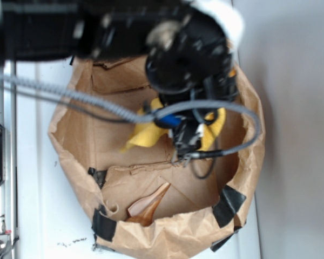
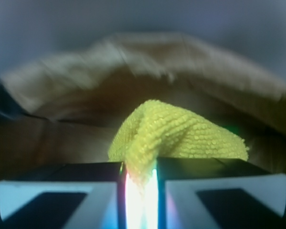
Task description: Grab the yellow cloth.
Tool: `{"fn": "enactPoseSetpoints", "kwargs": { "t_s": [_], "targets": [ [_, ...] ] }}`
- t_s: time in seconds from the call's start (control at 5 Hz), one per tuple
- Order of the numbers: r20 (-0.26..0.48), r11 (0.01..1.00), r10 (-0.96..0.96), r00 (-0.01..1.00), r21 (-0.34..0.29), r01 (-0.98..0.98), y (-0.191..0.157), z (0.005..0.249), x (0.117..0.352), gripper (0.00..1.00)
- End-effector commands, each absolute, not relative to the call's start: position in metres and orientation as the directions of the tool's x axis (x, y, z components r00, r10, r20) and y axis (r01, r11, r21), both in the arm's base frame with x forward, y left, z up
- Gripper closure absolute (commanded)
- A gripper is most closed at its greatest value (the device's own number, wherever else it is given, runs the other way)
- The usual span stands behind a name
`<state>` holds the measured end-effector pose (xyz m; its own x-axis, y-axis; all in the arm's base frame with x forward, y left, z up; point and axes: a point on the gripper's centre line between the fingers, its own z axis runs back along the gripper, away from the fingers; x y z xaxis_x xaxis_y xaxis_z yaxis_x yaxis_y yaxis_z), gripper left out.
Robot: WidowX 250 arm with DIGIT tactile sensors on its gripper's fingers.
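The yellow cloth (image 2: 181, 133) is a bright terry rag, bunched into a peak in the wrist view. A fold of it is pinched between the two fingers of my gripper (image 2: 139, 174), which is shut on it. From the exterior view the yellow cloth (image 1: 146, 135) shows inside the brown paper-lined box (image 1: 70, 135), partly hidden under the black arm. There my gripper (image 1: 186, 143) hangs over the cloth near the box's middle right, and its fingertips are hard to make out.
The box has crumpled paper walls held with black tape (image 1: 229, 205). An orange-brown wooden piece (image 1: 148, 208) lies at the box's near side. A metal rail (image 1: 0, 162) runs along the left edge of the white table.
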<state>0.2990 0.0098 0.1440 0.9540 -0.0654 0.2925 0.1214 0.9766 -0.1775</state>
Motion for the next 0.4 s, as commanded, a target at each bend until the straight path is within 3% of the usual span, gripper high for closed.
{"fn": "enactPoseSetpoints", "kwargs": {
  "t_s": [0.0, 0.2],
  "targets": [
    [0.366, 0.963, -0.094, 0.926, -0.201, 0.177, 0.0073, 0.1984, 0.3051, 1.0],
    [0.337, 0.975, -0.156, 0.929, -0.096, 0.199, 0.0038, 0.1952, 0.3042, 0.0]
  ]
}}
